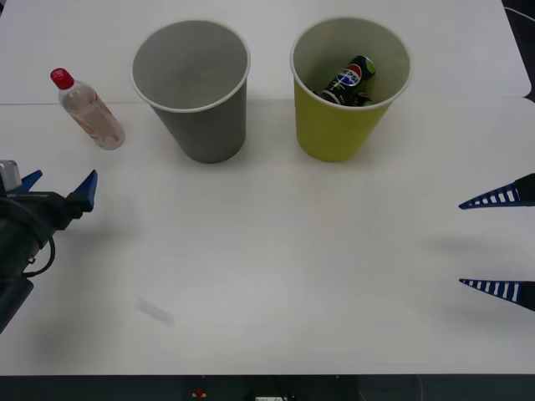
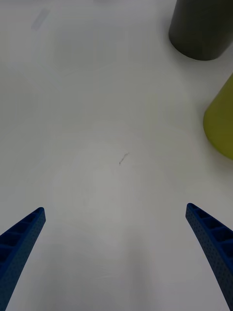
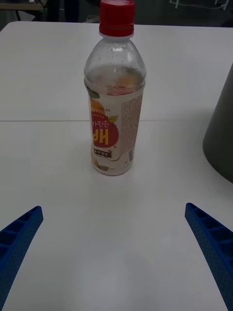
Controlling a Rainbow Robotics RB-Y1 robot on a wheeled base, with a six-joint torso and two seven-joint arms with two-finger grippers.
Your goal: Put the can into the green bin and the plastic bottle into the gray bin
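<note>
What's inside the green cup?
The can lies tilted inside the green bin, leaning on its wall with its round logo showing. The can's lower end and the bin's floor under it are covered, so anything there can't be seen.

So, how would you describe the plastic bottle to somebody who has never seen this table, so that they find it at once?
On the white table two large cup-shaped bins stand side by side, the gray bin and the green bin. The plastic bottle stands upright, alone, beside the gray bin on the side away from the green one, ahead of the open left pincer. It is small and clear with a red cap, unlike the dark can inside the green bin.
</note>
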